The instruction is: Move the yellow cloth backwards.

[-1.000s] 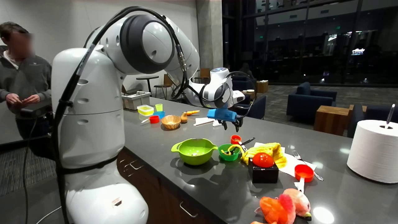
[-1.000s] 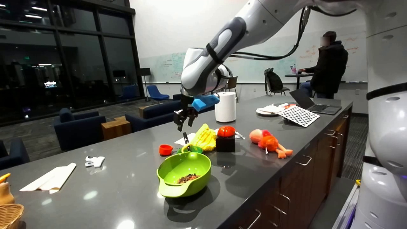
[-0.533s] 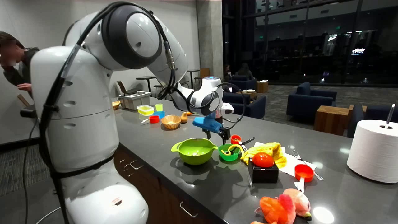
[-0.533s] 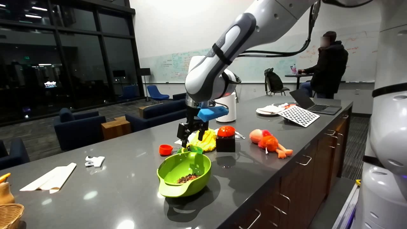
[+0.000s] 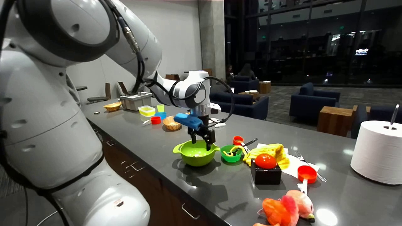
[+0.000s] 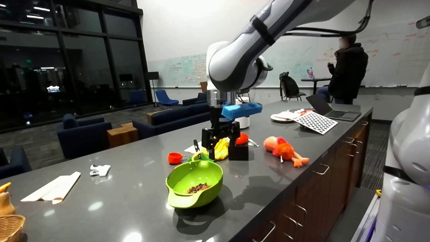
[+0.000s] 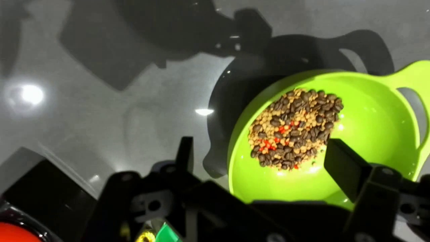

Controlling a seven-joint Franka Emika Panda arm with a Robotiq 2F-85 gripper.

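While the gripper stood jaws apart, the cloth, right of centre in an exterior view, seemed light, limp, best pinched by a raised fold.

The cloth is yellow, the bowl lime green, the cup between them a deeper green — and the bowl's mix is speckled dark brown, tan and red. The dome is red, its box black. The arm is white with black bands, the gripper black, the block above it blue. The toy is orange and pink, the roll white, the counter dark grey. In an exterior view, far right, a white panel has a grid of dark spots.
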